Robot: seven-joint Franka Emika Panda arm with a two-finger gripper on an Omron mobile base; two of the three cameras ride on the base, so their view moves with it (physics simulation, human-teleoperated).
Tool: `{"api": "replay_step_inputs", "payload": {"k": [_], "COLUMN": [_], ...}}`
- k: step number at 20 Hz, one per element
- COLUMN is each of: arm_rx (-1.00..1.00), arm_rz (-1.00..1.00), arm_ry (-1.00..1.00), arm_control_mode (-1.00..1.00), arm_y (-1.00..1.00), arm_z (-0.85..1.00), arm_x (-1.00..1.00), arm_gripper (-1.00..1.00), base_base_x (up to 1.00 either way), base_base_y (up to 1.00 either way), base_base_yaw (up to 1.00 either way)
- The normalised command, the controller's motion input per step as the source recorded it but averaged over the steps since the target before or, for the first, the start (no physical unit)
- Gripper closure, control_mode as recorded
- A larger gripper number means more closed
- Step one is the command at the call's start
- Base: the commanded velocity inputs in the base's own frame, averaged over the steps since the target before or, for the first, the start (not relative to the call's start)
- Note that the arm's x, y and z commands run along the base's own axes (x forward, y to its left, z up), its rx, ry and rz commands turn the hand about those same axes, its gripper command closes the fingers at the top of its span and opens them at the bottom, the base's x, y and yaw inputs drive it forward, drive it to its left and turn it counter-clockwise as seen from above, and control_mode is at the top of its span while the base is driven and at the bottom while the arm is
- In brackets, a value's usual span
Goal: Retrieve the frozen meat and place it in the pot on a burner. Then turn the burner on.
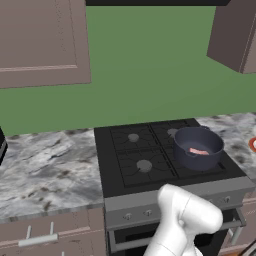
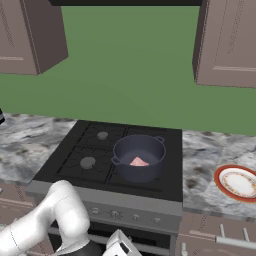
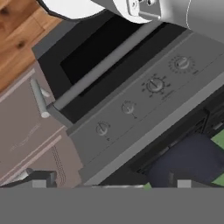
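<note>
The dark blue-grey pot (image 1: pixel 198 148) (image 2: pixel 139 156) stands on the front right spot of the black stove (image 1: pixel 125 180). It hides the burner beneath it. The frozen meat (image 1: pixel 198 151) (image 2: pixel 138 161), a small pinkish strip, lies on the pot's bottom. My gripper (image 3: pixel 112 182) is low in front of the stove and open, with nothing between its fingertips (image 3: pixel 41 178). In the hand view it faces the grey control panel with its row of knobs (image 3: pixel 127 107). The pot (image 3: pixel 192 158) shows there at the lower right.
Uncovered burners (image 1: pixel 144 165) lie left of and behind the pot. The oven door handle (image 3: pixel 100 70) runs below the knobs. A red-rimmed plate (image 2: pixel 237 182) sits on the marble counter (image 1: pixel 45 170) right of the stove. Cabinets hang above at both sides.
</note>
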Motion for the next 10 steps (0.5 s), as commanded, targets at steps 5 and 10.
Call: {"api": "replay_step_inputs", "payload": {"k": [5,10], "arm_rx": [-0.21,-0.27], "arm_rz": [0.04,0.04], "arm_ry": [0.00,-0.10], "arm_control_mode": [-1.00,-1.00], "arm_y": [0.00,0.00], "arm_z": [-0.60,-0.46], "arm_x": [-0.01,-0.05], "arm_gripper": [-1.00,-1.00], "base_base_x": [0.00,0.00], "base_base_y": [0.00,0.00], "base_base_yaw": [0.00,0.00]}}
